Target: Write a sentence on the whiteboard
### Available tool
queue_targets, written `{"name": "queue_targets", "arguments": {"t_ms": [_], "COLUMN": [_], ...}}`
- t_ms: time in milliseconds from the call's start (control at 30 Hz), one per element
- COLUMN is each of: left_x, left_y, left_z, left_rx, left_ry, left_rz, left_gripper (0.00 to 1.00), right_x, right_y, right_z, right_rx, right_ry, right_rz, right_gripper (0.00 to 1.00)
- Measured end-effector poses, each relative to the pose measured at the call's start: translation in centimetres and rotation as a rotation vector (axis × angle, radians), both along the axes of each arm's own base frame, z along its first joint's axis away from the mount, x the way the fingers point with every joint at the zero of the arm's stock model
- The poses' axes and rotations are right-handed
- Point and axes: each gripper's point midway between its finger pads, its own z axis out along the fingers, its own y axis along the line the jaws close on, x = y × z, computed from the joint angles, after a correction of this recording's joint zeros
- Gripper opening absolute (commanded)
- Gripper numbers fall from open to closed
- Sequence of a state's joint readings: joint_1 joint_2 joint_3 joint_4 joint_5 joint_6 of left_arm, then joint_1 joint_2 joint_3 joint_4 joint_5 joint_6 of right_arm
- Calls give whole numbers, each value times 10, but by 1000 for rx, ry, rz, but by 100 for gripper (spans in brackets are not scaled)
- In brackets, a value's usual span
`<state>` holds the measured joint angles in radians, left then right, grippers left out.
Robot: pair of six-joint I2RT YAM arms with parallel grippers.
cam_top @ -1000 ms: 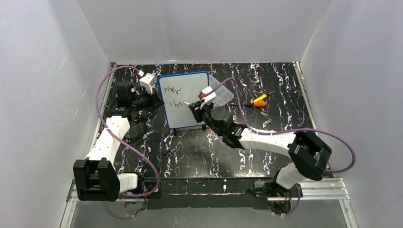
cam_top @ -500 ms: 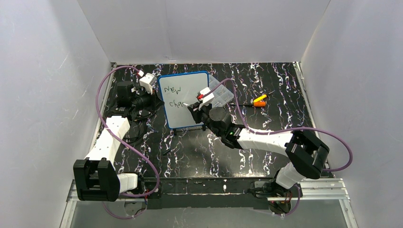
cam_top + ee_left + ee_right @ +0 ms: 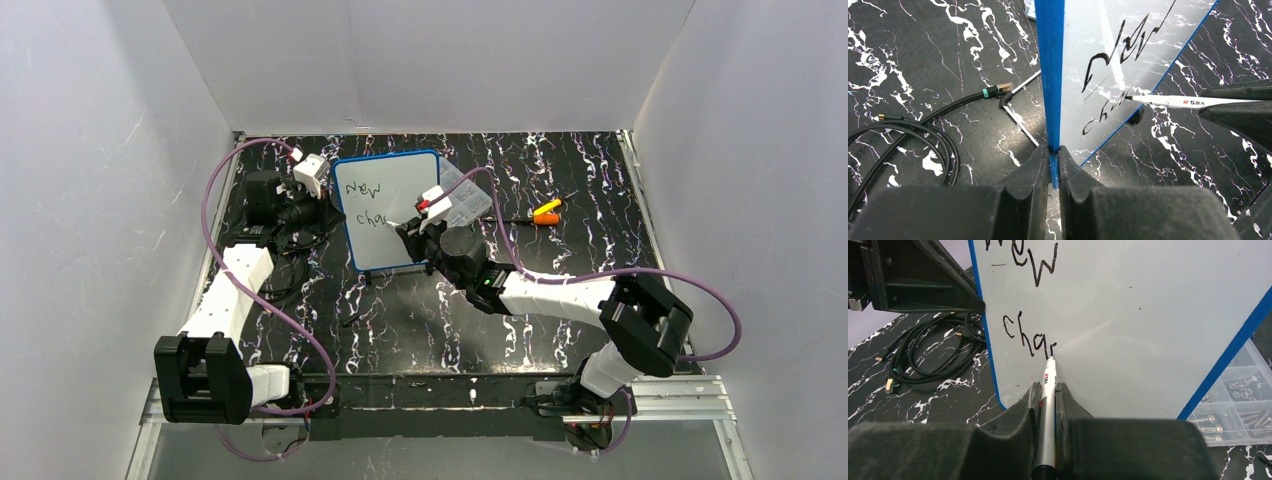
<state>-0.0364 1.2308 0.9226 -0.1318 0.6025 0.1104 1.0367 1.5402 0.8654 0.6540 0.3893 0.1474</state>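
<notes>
The whiteboard [image 3: 392,205], white with a blue frame, is held up tilted at the table's back centre. My left gripper [image 3: 1053,150] is shut on the whiteboard's blue edge [image 3: 1050,75]. My right gripper [image 3: 1047,390] is shut on a white marker [image 3: 1048,385], whose tip touches the board. The sentence [image 3: 1028,335] reads "New" on one line and "chan" partly formed below it; it also shows in the top view [image 3: 368,202] and the left wrist view [image 3: 1113,70].
A clear plastic compartment box [image 3: 463,200] with screws lies behind the board's right side, also in the right wrist view [image 3: 1238,400]. Orange and yellow tools [image 3: 545,212] lie at the back right. Black cables [image 3: 903,135] coil on the table left of the board.
The marker tip has moved a little down the board. The left arm and the board have not moved.
</notes>
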Motion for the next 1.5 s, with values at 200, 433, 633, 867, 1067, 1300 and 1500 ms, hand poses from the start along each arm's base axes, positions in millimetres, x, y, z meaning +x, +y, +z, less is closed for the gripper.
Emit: {"name": "queue_targets", "arguments": {"t_ms": [200,433,633,867,1067,1300,1500], "left_x": [0,0,0,0,0,0,0], "left_y": [0,0,0,0,0,0,0], "left_z": [0,0,0,0,0,0,0], "left_rx": [0,0,0,0,0,0,0], "left_ry": [0,0,0,0,0,0,0], "left_rz": [0,0,0,0,0,0,0], "left_gripper": [0,0,0,0,0,0,0], "right_x": [1,4,5,2,0,-2,-6], "right_y": [0,0,-4,-14,-14,-17,-25], "right_z": [2,14,15,1,-4,0,31], "right_rx": [7,44,43,24,24,29,97], "right_ry": [-5,-34,-47,-31,-11,-10,-46], "right_rz": [-3,-24,-44,-61,-57,-55,-58], "right_gripper": [1,1,1,1,1,1,1]}}
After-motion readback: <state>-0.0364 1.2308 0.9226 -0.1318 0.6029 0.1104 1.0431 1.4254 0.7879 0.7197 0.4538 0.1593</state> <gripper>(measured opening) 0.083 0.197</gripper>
